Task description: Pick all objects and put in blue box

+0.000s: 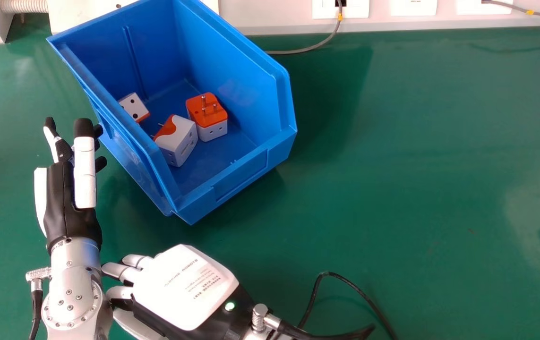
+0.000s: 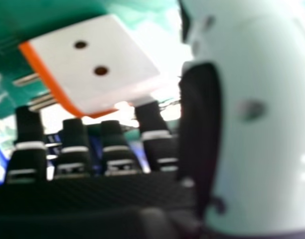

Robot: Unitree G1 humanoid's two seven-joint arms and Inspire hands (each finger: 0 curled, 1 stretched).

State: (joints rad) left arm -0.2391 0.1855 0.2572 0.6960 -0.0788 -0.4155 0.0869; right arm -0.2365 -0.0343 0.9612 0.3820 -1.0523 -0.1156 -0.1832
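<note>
Beside the blue box's point(image 1: 232, 182) left wall, my left hand point(image 1: 69, 193) is open with straight fingers, holding nothing. Inside the box are three white and orange plug adapters: one near the left wall point(image 1: 133, 106), one in the middle point(image 1: 178, 141) and one with pins up point(image 1: 207, 116). My right hand point(image 1: 184, 285) is at the bottom of the head view, back up, by the left forearm. In the right hand view, another white and orange adapter point(image 2: 95, 62) is close to the fingertips of my open right hand point(image 2: 112, 154); contact is unclear.
The green table point(image 1: 416, 165) extends to the right of the box. A black cable point(image 1: 362, 295) curves behind my right wrist. Along the back wall are sockets point(image 1: 340, 9) and a grey cable point(image 1: 305, 49).
</note>
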